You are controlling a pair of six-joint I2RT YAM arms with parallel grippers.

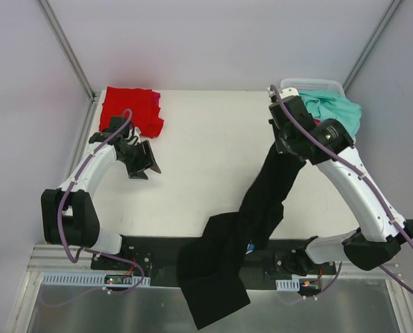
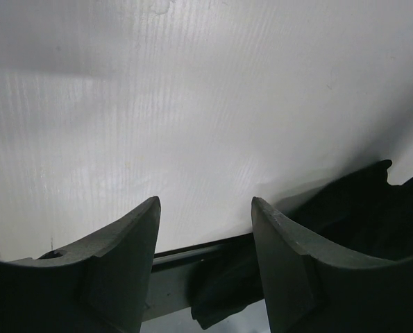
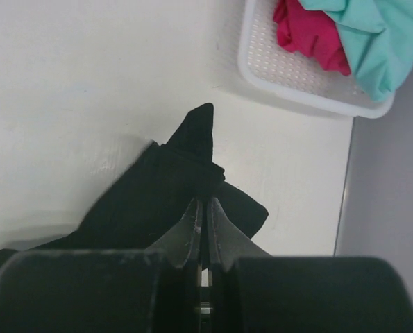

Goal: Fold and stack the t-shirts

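My right gripper (image 1: 284, 148) (image 3: 205, 202) is shut on one end of the black t-shirt (image 1: 260, 202) (image 3: 154, 201). It holds that end up above the table's right side. The shirt hangs as a long band and trails over the near edge between the arm bases. A folded red t-shirt (image 1: 130, 109) lies at the far left corner. My left gripper (image 1: 146, 164) (image 2: 206, 205) stands open and empty just in front of it, over bare table. The black t-shirt's (image 2: 376, 208) lower part also shows in the left wrist view. A teal-mint t-shirt (image 1: 336, 111) (image 3: 369, 38) and a magenta-pink t-shirt (image 3: 307, 35) lie in the basket.
The white lattice basket (image 1: 317, 84) (image 3: 296, 80) stands at the far right corner, just behind my right wrist. Grey walls close in the table on the left, back and right. A black mounting rail (image 1: 157, 250) runs along the near edge.
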